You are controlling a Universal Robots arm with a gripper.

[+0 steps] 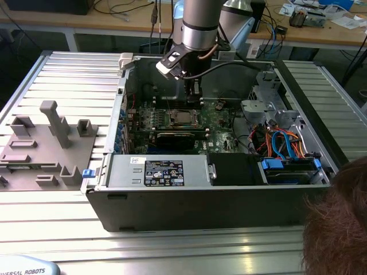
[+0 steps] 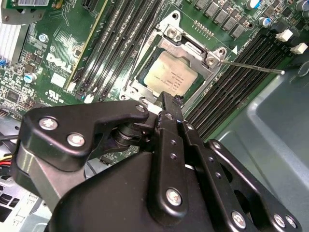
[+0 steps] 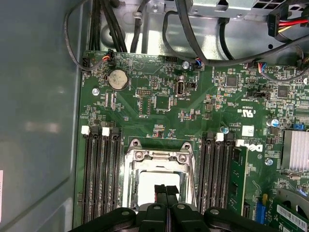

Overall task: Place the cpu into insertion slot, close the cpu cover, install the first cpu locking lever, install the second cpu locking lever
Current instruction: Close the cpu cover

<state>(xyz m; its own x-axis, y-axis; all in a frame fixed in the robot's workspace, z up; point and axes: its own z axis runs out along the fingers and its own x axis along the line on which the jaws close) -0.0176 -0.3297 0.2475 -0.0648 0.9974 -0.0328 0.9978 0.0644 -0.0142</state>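
The cpu lies flat in its socket on the green board, silver top showing. The cpu cover sits down around it as a silvery frame, also seen as the frame in the first wrist view. One thin wire lever sticks out free over the memory slots; another wire lever runs along the opposite side of the socket. My gripper hangs just over the socket's edge with its black fingers pressed together and nothing between them. In the exterior view the gripper is above the socket.
Black memory slots flank the socket on both sides. Cable bundles cross the case wall beyond the board. A long black card and a drive cage with blue cables sit inside the case. A person's head is at the exterior view's right.
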